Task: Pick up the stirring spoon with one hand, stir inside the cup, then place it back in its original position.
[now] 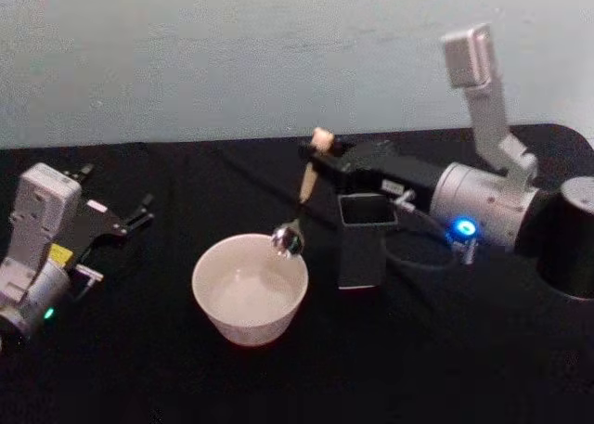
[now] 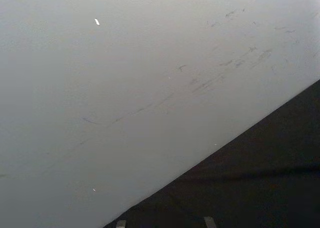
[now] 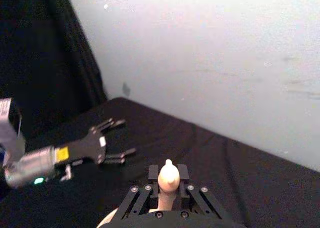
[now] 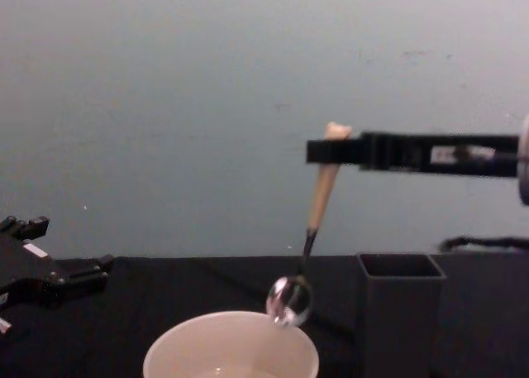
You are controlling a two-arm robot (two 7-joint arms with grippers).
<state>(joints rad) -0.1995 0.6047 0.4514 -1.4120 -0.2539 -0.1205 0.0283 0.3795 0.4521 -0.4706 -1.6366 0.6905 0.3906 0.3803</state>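
Black cloth is spread over the tabletop (image 1: 445, 368), on which the cup (image 1: 243, 324) and the dark square holder (image 1: 360, 252) are set just beside each other, the holder on the robot's right, so that only a short carry is needed between them. The stirring spoon (image 1: 303, 190) is clear of both and is held in the air by the right claw (image 1: 320, 150), which is pinched on the top of the beige handle with the tiny bear head left poking out above the fingers. Gripped this high, the spoon is allowed to hang downward at a slight tilt, and its whole length is kept free to reach into a vessel while the claw remains well above the rim. The shiny bowl is seen just over the cup's far right edge, at about rim height and not dipped inside. From this pose alone it cannot be told whether the stirring is ahead or finished; for stirring, the bowl would have to be brought toward the cup's middle and lowered, and the thin rim could be knocked if the tilt is not allowed for. The left claw (image 1: 116, 190) is parked low at the robot's left, well apart from the cup, its fingers spread and nothing held between them.
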